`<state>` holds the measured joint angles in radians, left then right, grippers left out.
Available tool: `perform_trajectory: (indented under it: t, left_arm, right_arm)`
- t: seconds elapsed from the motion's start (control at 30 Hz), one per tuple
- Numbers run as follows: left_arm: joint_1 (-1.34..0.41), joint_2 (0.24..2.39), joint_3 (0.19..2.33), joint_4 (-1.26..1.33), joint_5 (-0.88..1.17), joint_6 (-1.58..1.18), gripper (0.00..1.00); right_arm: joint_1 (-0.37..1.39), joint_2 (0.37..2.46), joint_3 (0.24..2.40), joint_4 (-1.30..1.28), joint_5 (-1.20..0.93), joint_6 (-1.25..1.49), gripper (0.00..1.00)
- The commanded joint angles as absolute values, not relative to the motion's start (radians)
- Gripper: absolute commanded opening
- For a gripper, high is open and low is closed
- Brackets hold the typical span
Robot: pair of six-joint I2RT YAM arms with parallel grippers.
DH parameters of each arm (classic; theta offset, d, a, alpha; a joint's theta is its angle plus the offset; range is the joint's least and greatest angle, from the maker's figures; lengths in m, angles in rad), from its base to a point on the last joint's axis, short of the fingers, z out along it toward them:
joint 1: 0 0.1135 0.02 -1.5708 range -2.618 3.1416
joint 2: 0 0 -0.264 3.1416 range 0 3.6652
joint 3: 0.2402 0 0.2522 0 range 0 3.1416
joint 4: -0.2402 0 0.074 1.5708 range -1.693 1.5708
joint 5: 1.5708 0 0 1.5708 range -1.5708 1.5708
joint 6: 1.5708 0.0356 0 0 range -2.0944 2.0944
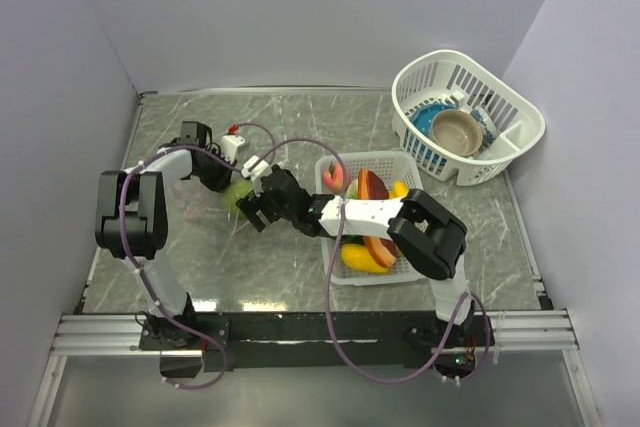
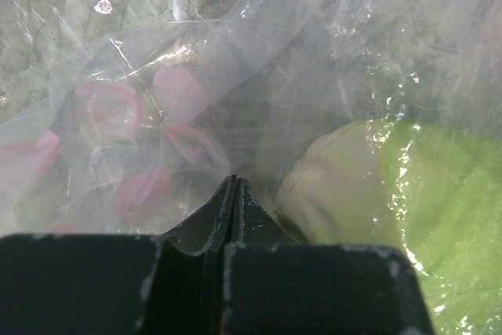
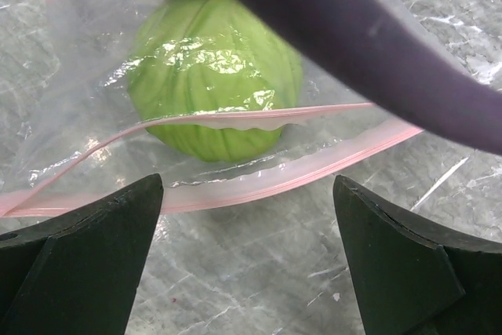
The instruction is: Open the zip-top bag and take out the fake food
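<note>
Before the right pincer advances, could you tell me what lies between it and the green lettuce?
The zip-top bag's parted pink zip strips, shown in the right wrist view.

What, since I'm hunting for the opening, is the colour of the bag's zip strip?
Pale pink zip strip, on the zip-top bag; clearest in the right wrist view.

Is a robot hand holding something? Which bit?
The left gripper pinches clear film of the zip-top bag beside the lettuce; the right gripper is open, empty.
</note>
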<state>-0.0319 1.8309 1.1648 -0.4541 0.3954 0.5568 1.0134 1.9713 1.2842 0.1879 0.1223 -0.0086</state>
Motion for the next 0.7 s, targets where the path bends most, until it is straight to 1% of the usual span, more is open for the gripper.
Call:
perform_trajectory:
  t: [0.0, 0.3, 0.43, 0.53, 0.67]
  left_arm:
    - [-0.034, 1.83, 1.167, -0.466, 0.4, 0.557, 0.02]
    - [-0.034, 1.842, 1.172, -0.462, 0.402, 0.551, 0.02]
    - [-0.037, 1.839, 1.184, -0.472, 0.408, 0.54, 0.02]
    - [-0.041, 1.832, 1.184, -0.476, 0.408, 0.543, 0.02]
    - [-0.044, 1.824, 1.186, -0.491, 0.417, 0.549, 0.02]
  right_arm:
    - [1.008, 1.962, 1.316, 0.227, 0.121, -0.003, 0.97]
    - [1.011, 2.065, 1.434, 0.184, 0.046, -0.003, 0.97]
    - [1.02, 2.115, 1.479, 0.164, 0.038, 0.038, 0.97]
    - [1.022, 2.134, 1.479, 0.17, 0.034, 0.058, 0.97]
    - [1.023, 2.151, 1.489, 0.175, 0.057, 0.063, 1.0]
